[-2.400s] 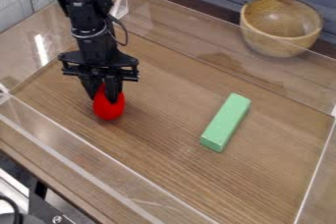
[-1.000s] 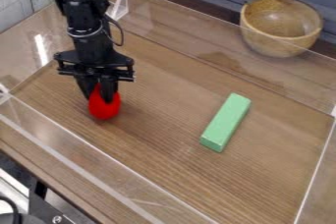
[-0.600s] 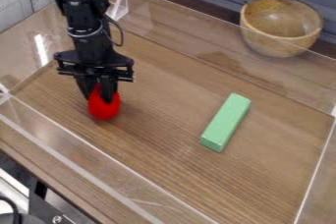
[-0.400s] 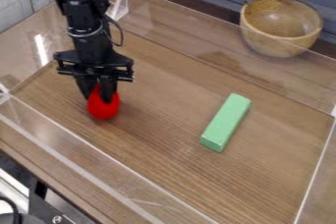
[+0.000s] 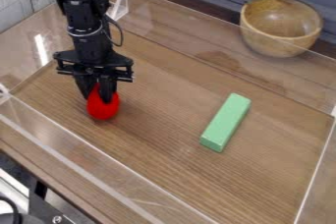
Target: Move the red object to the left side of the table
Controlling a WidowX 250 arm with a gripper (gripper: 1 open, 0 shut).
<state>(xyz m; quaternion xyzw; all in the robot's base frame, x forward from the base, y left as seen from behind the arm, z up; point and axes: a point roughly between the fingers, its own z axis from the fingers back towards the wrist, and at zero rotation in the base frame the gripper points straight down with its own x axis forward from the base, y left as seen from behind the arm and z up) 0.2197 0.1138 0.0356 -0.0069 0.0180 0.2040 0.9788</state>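
Wood-grain table (image 5: 171, 159) fills the view, fenced by low clear acrylic walls (image 5: 79, 174), with a round wooden bowl (image 5: 280, 26) beyond the far wall at about two o'clock. Out at nine o'clock from the table's centre the gripper (image 5: 100, 95) points straight down, its jaws drawn in tight on the red object (image 5: 104, 105), which sits low, at or just above the wood; whether it touches cannot be told. A light green block (image 5: 225, 121) lies well apart at four o'clock, clear of the work.

By my reading the carry is all but done: the red object already sits on the left side, near the left wall. The step in hand looks like the set-down. The next move calls for the jaws to part so the toy rests on the wood, then a straight lift away without nudging it
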